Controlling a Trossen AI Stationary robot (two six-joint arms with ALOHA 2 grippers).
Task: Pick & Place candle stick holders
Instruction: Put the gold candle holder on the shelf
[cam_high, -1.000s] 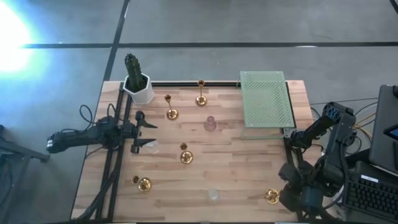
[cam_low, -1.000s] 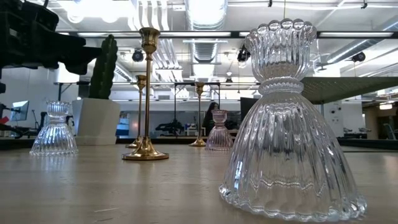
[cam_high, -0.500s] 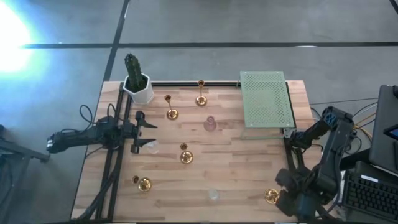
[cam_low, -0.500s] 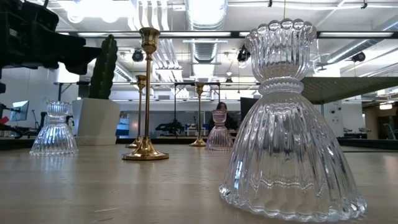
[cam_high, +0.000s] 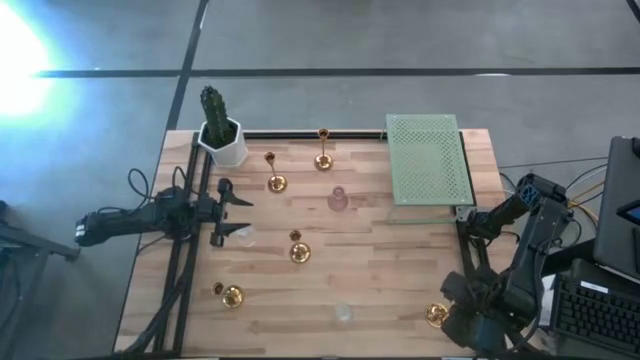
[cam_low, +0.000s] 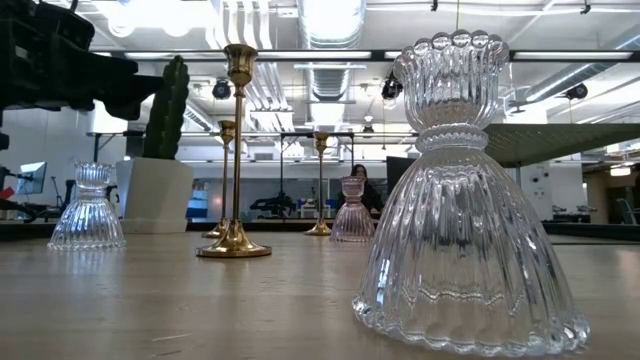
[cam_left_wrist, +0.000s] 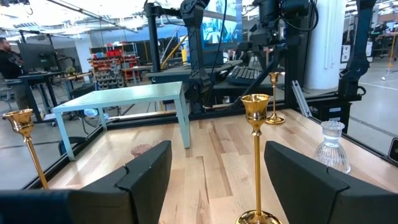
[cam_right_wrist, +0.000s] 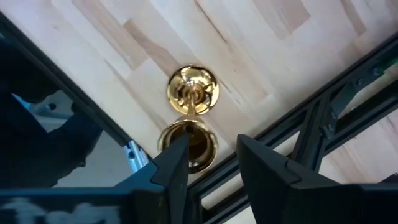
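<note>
Gold holder (cam_right_wrist: 192, 88) sits below right gripper (cam_right_wrist: 211, 163), fingers part-open, not gripping; left gripper (cam_left_wrist: 214, 171) wide, idle over counter (cam_high: 380, 290).

right tool (cam_right_wrist: 211, 163) narrowing over the gold candle stick holder (cam_right_wrist: 193, 90), right arm shifted slightly

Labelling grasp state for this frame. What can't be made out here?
- Right gripper, right wrist view: fingers straddle the gold holder, contact not visible.
- High view: the same holder partly hidden by the right arm.
- Clear glass holder, high view: faint against the table.
- Left gripper: open, holding nothing.
</note>
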